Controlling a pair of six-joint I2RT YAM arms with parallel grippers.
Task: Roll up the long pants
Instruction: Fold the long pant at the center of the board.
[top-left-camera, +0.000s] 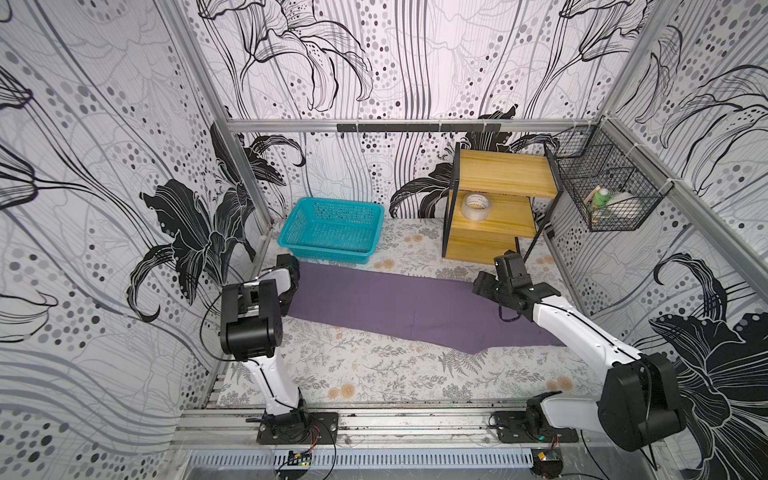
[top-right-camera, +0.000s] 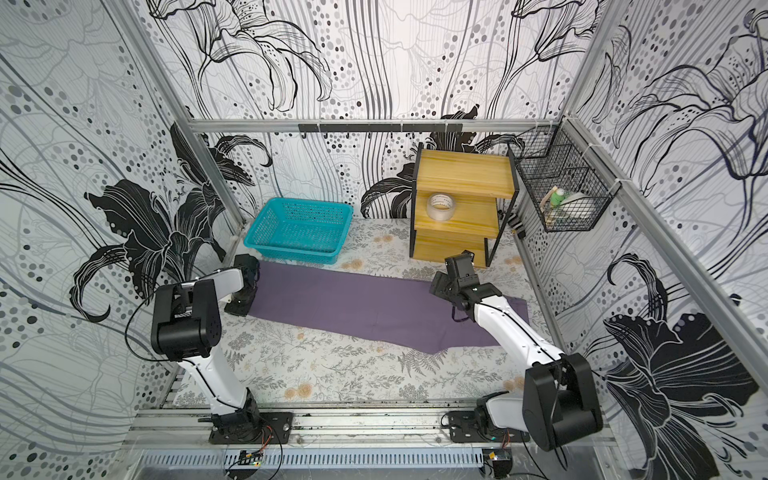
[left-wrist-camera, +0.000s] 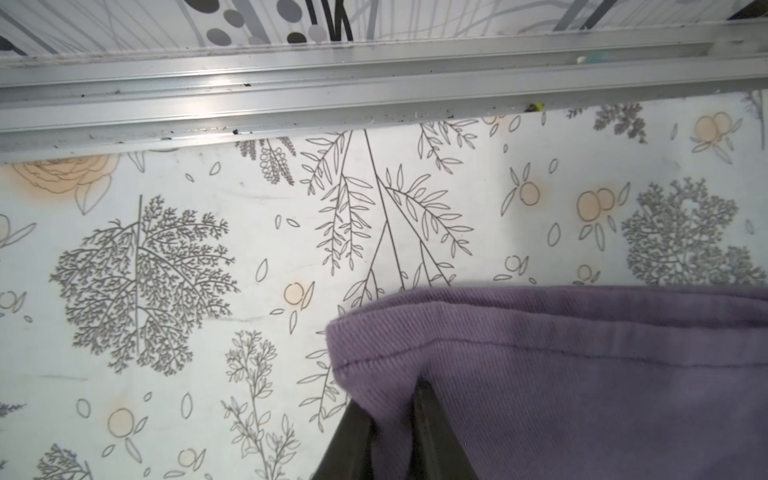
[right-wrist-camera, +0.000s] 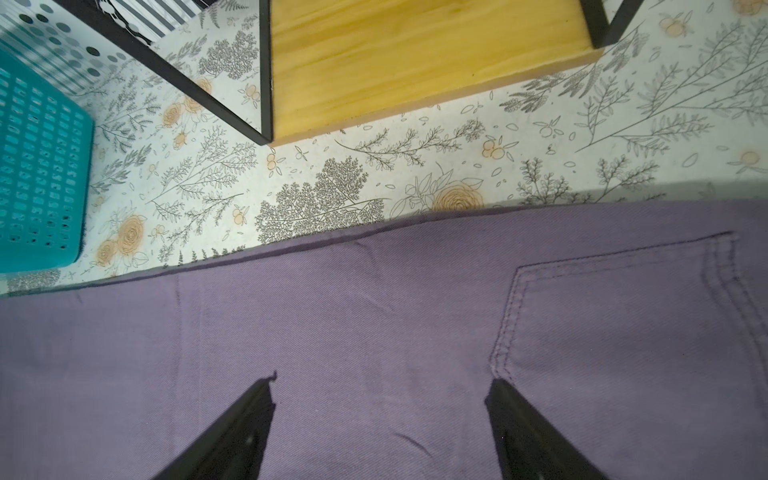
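The long pants (top-left-camera: 395, 303) (top-right-camera: 365, 299) lie flat across the floral table, dusky purple, with the leg end on the left and the wider top end on the right. My left gripper (left-wrist-camera: 390, 399) (top-left-camera: 293, 284) is at the left end, shut on the stitched hem (left-wrist-camera: 540, 357), and a fold of fabric is pinched between its fingers. My right gripper (right-wrist-camera: 381, 384) (top-left-camera: 482, 286) stands open well above the pants (right-wrist-camera: 374, 324), next to a stitched back pocket (right-wrist-camera: 615, 316). Nothing is between its fingers.
A teal basket (top-left-camera: 332, 228) (right-wrist-camera: 37, 166) stands just behind the left end of the pants. A wooden shelf (top-left-camera: 498, 199) (right-wrist-camera: 415, 62) with a tape roll (top-left-camera: 476, 205) is at the back right. A wire basket (top-left-camera: 602, 187) hangs on the right wall. A metal rail (left-wrist-camera: 374, 83) runs close beyond the hem.
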